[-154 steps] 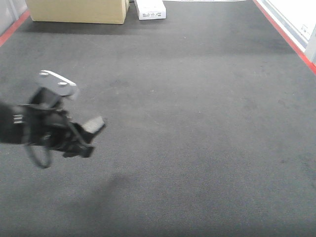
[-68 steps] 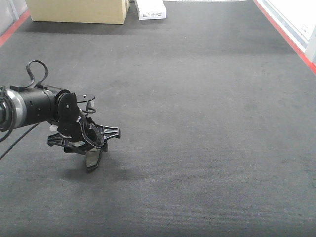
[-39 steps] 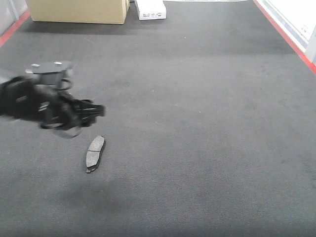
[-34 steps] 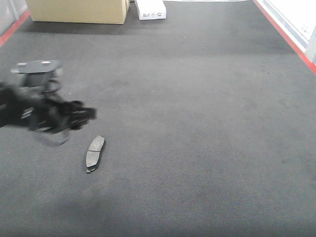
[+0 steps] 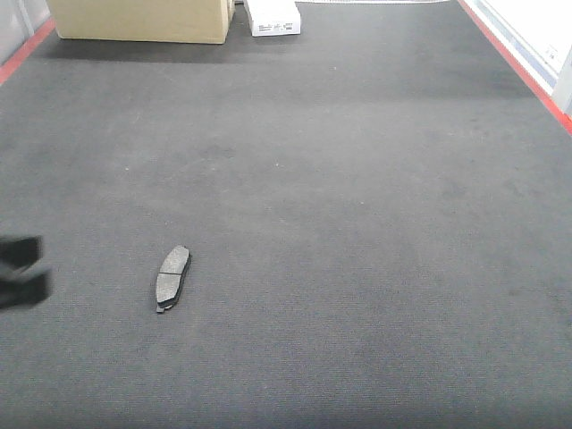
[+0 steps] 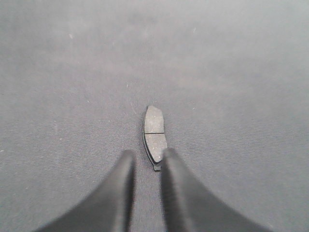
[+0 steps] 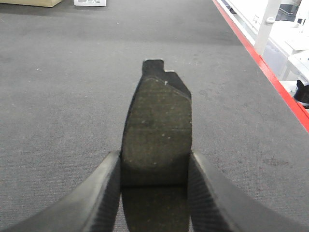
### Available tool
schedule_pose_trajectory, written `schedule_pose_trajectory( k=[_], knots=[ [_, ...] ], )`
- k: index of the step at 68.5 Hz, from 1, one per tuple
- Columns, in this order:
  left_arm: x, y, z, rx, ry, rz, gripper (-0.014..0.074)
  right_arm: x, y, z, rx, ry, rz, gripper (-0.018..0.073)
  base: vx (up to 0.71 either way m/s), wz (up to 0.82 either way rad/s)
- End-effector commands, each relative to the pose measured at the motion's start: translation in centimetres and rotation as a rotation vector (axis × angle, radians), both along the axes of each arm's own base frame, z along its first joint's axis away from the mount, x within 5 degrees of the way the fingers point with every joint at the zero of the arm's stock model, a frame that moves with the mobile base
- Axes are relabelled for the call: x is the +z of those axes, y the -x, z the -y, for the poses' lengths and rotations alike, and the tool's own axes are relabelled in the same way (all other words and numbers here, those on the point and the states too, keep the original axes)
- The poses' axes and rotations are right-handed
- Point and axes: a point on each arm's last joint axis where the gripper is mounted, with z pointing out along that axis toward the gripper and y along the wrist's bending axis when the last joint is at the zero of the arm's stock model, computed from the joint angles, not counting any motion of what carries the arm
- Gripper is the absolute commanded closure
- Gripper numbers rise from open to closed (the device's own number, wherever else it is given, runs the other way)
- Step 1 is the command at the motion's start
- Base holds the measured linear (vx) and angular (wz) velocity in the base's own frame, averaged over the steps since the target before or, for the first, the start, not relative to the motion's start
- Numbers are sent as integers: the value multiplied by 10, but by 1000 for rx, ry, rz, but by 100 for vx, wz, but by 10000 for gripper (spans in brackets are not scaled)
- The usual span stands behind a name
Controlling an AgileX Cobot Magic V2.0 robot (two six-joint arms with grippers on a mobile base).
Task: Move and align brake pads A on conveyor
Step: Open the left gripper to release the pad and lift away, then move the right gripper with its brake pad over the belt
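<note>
One brake pad A [image 5: 172, 278] lies flat on the dark grey conveyor [image 5: 357, 223], left of centre, its long axis running roughly front to back. My left gripper [image 5: 20, 273] is a blur at the left edge, away from it. In the left wrist view that pad [image 6: 155, 133] lies just beyond the left gripper [image 6: 148, 154], which is open with only belt between its fingers. My right gripper [image 7: 155, 155] is shut on a second brake pad A [image 7: 157, 111], held lengthwise above the belt. The right gripper is out of the front view.
A cardboard box [image 5: 143, 20] and a small white box [image 5: 273, 16] stand at the belt's far end. Red frame edges run along the right [image 5: 518, 63] and far left [image 5: 22, 49]. White framing [image 7: 268, 19] stands beyond the right edge.
My left gripper lowered a pad onto the belt, let it go and drew back left to the frame edge. The pad stays where it was laid.
</note>
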Motion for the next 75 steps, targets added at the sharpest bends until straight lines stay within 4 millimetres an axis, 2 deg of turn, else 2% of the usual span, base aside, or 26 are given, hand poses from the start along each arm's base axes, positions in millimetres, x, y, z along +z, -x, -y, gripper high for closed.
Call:
schedule_pose_trajectory(
  k=[1, 15, 30, 75],
  knots=[
    [12, 19, -6, -18, 37, 142, 605, 19, -2, 0, 9, 18, 124, 459, 0, 0],
    [2, 61, -21, -13, 76, 249, 604, 19, -2, 0, 9, 18, 124, 459, 0, 0],
    [-4, 85, -31, -6, 98, 304, 603, 19, -2, 0, 9, 18, 124, 459, 0, 0],
    [-3, 87, -31, -6, 102, 313, 603, 19, -2, 0, 9, 18, 124, 459, 0, 0]
  ],
)
